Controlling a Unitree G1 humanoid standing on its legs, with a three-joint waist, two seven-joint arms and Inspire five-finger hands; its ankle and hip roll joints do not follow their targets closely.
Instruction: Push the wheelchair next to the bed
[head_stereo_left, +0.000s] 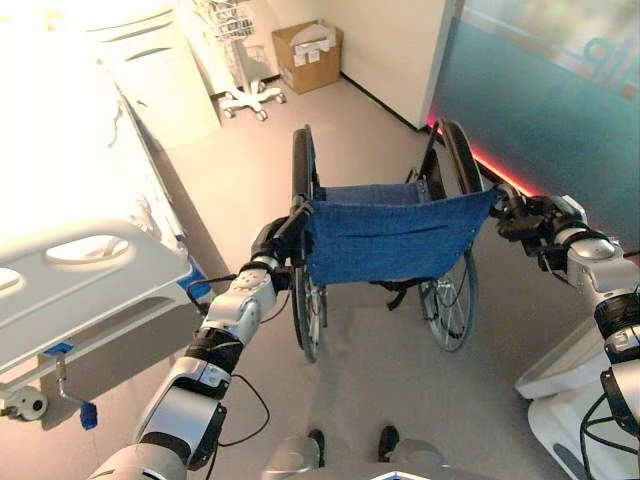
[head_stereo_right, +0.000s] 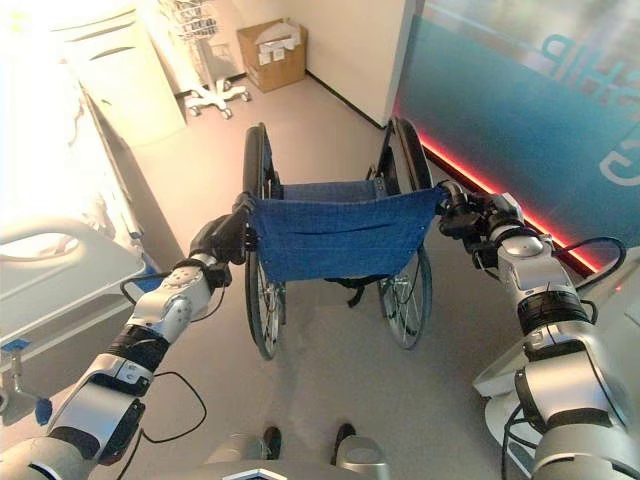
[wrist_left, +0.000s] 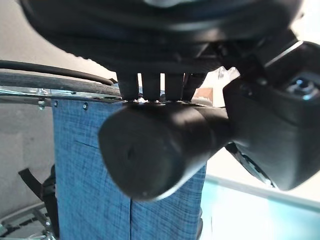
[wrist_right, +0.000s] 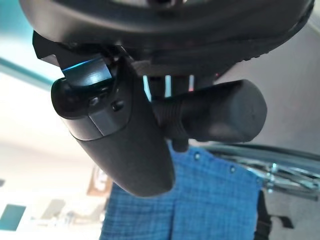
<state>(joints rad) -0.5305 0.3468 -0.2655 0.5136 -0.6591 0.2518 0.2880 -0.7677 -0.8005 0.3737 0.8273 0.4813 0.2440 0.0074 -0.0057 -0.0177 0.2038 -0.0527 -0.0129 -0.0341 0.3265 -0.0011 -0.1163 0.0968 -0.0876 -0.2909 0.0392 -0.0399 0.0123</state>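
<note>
A wheelchair (head_stereo_left: 385, 235) with a blue cloth backrest and black wheels stands in front of me, facing away. My left hand (head_stereo_left: 275, 240) is curled round its left push handle (wrist_left: 155, 147); the fingers (wrist_left: 150, 85) wrap over the black grip and the thumb (wrist_left: 270, 135) sits beside it. My right hand (head_stereo_left: 525, 215) is shut on the right push handle (wrist_right: 220, 115), with its thumb (wrist_right: 117, 135) lying across the grip. The bed (head_stereo_left: 70, 240), white with a grey side rail, lies to my left, apart from the wheelchair.
A white cabinet (head_stereo_left: 165, 80) stands past the bed's far end. Farther off are a wheeled stand (head_stereo_left: 245, 70) and a cardboard box (head_stereo_left: 310, 55). A teal glass wall (head_stereo_left: 540, 100) with a red-lit base runs along the right. A white unit (head_stereo_left: 570, 390) stands at my lower right.
</note>
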